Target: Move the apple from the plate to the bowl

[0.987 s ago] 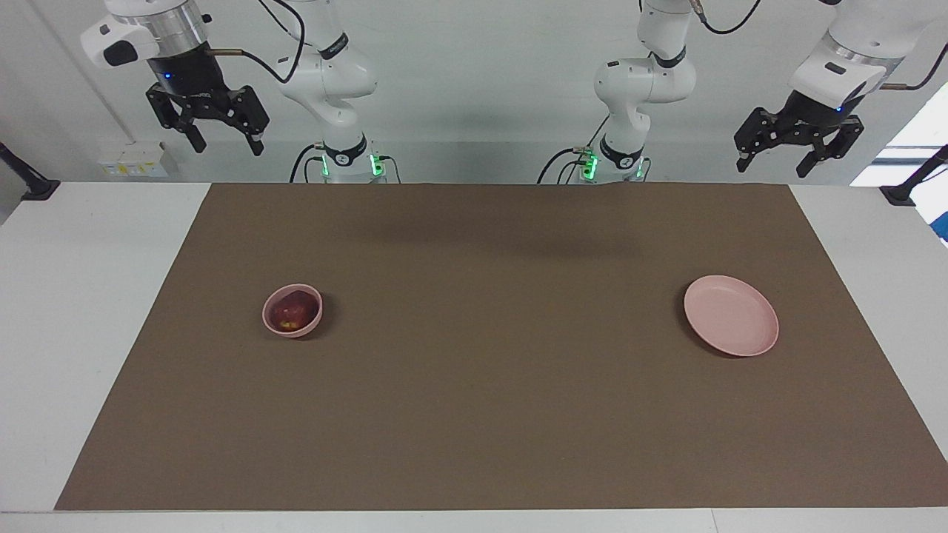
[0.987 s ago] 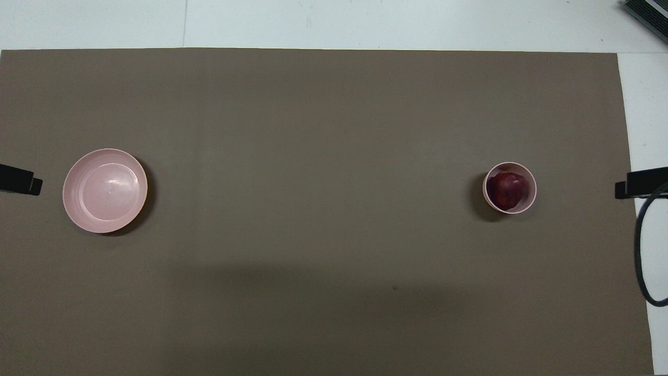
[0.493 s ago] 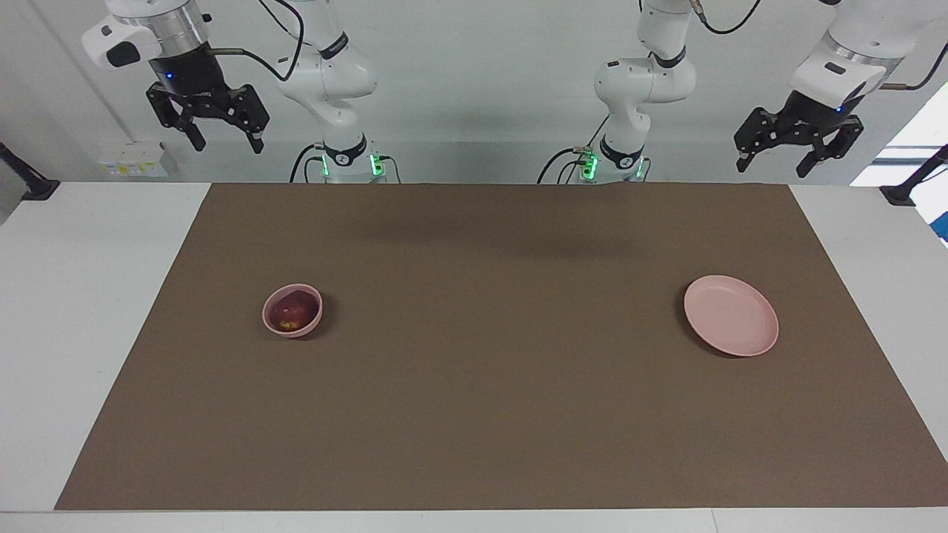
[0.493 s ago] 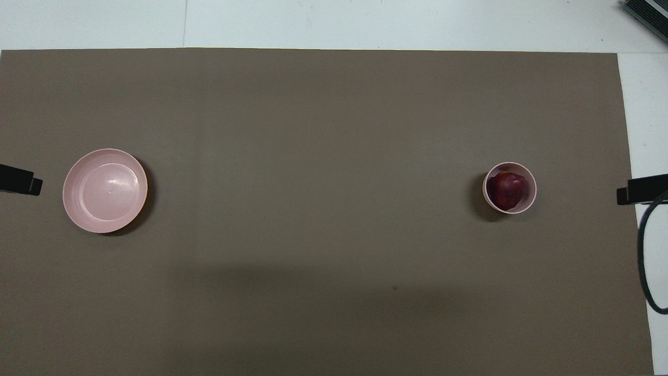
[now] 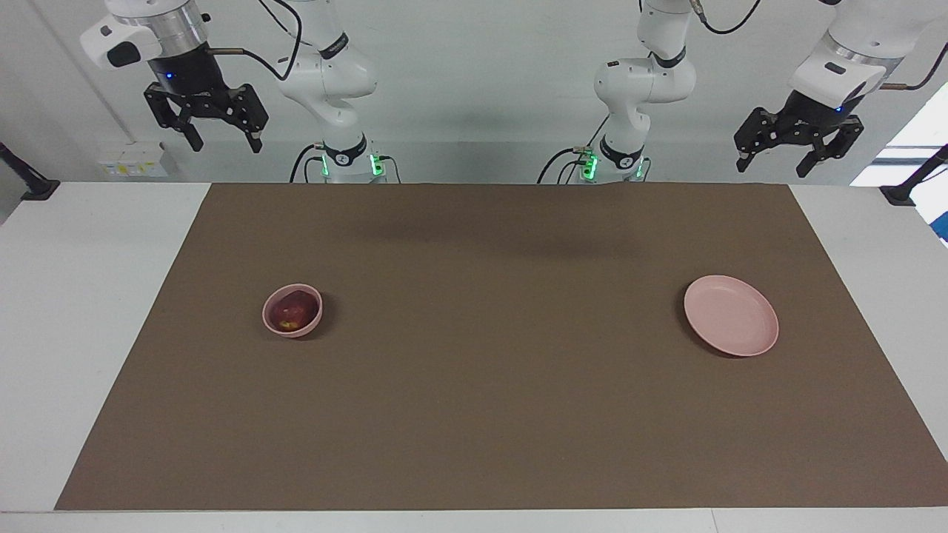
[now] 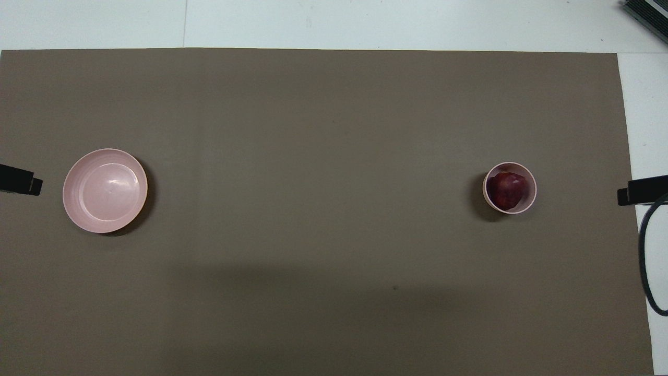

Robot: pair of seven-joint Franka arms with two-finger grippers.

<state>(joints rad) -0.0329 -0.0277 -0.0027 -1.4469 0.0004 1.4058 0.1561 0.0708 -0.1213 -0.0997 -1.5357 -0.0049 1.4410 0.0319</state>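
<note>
looking across at the robots in the facing view, the apple sits down inside the bowl, toward the right arm's end of the table, while the plate lies bare toward the left arm's end, well apart from the bowl. the right gripper hangs high at the robots' edge of the table, its fingers spread wide and holding nothing; the bowl lies farther out on the brown mat than the spot beneath that gripper, and a little toward the table's middle. the left gripper hangs just as high over its own end, fingers wide and empty, and this arm waits. judged from how things lie, the move asked for is already made, so no reach seems called for; if the fruit did need a touch, the right arm is plainly the nearer one, coming down and outward to it.

in the overhead view, the apple fills most of the bowl, a round thing with no long axis to line up on, so any approach angle would serve. the plate shows only its own pale rings, nothing on it. only dark tips at the view's two side edges show of the grippers, clear of both dishes.
</note>
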